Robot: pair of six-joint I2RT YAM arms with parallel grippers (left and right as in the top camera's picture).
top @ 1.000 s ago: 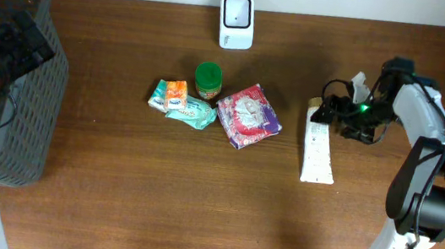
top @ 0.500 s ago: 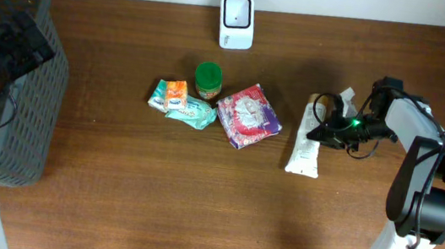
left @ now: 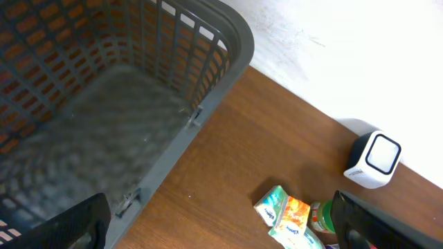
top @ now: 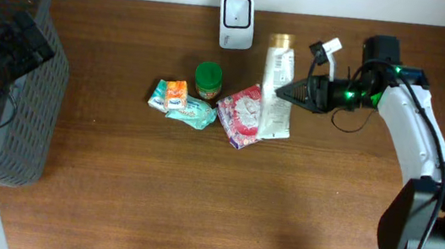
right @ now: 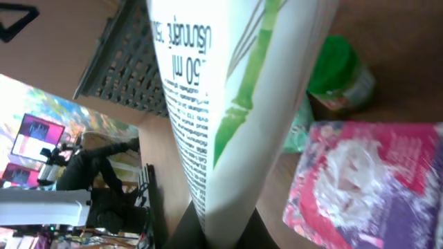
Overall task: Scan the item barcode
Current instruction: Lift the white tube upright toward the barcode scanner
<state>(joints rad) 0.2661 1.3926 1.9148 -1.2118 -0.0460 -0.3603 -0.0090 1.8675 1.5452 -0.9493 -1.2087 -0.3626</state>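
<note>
My right gripper [top: 289, 91] is shut on the side of a white tube [top: 275, 93] with a gold cap, held above the table just right of the white scanner [top: 237, 22]. The cap points to the table's far edge. The tube's lower end overlaps the pink packet [top: 243, 114] from above. In the right wrist view the tube [right: 228, 90] fills the middle, printed text and a green bamboo drawing on it, pinched between my dark fingers [right: 187, 232]. A barcode shows near the cap. My left gripper [left: 218, 228] hangs open over the basket's edge, holding nothing.
A grey mesh basket [top: 35, 93] stands at the left edge. Tissue packs [top: 176, 98], a green-lidded jar [top: 208, 78] and the pink packet lie grouped mid-table. The left wrist view shows the basket [left: 208, 41], the scanner [left: 374, 159] and the tissue packs [left: 287, 211].
My right gripper shut on the tube, which lay at the table's right side, then lifted and carried it left and toward the far edge, beside the scanner. The left arm stayed put.
</note>
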